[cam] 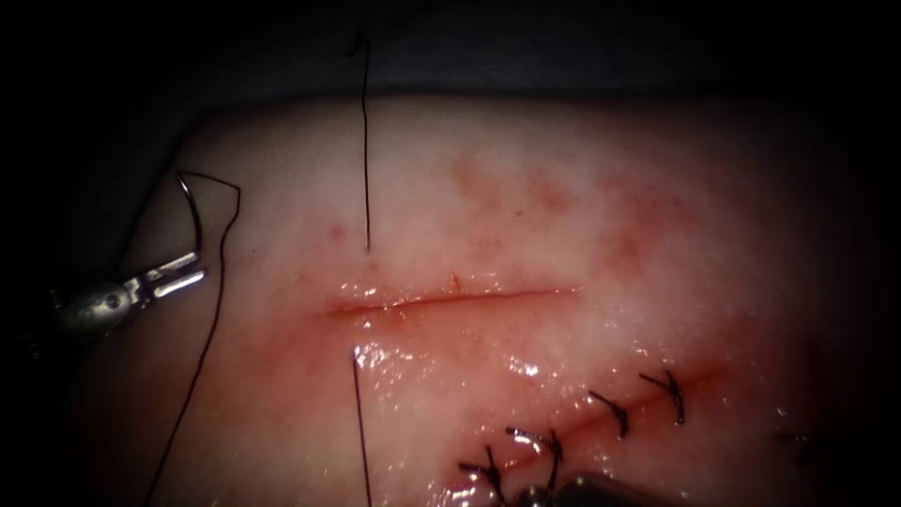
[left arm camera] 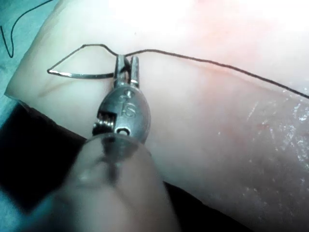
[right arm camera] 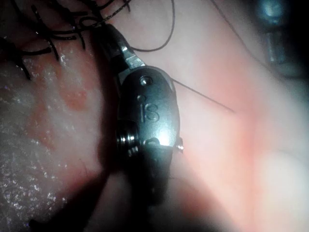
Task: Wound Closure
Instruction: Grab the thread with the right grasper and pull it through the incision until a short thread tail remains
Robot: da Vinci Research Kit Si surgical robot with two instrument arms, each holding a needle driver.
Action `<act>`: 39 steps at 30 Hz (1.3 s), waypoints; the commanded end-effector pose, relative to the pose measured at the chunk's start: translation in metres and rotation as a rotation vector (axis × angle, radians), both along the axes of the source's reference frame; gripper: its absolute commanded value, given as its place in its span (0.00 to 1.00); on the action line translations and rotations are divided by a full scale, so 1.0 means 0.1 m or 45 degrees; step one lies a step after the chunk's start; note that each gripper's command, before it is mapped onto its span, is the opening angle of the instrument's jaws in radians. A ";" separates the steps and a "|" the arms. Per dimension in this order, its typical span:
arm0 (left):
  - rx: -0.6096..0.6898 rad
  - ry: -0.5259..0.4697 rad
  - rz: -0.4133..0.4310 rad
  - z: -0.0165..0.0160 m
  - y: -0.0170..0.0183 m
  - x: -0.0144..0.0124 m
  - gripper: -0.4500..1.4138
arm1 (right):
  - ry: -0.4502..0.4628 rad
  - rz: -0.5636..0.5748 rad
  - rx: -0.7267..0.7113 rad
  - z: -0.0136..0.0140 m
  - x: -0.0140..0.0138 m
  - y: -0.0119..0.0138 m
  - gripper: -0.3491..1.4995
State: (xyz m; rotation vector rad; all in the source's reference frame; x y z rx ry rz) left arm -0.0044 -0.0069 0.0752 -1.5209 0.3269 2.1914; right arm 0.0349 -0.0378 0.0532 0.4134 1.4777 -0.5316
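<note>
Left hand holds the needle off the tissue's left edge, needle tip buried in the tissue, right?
No. The left hand does hold the needle, but the needle is free of the tissue, above its left edge; the endoscope view shows it.

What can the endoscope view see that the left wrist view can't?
Endoscope view alone: the cut, finished stitches and the right tool beside them; what it holds is hidden. Left wrist view alone: the left tool up close, jaws shut on the needle far from its thread end. Both: that tool, the needle off the tissue left of the cut, and thread.
</note>
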 end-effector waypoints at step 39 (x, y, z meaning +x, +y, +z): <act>0.004 -0.012 0.004 0.005 -0.001 0.003 0.00 | -0.125 -0.025 -0.074 0.113 0.034 0.141 0.00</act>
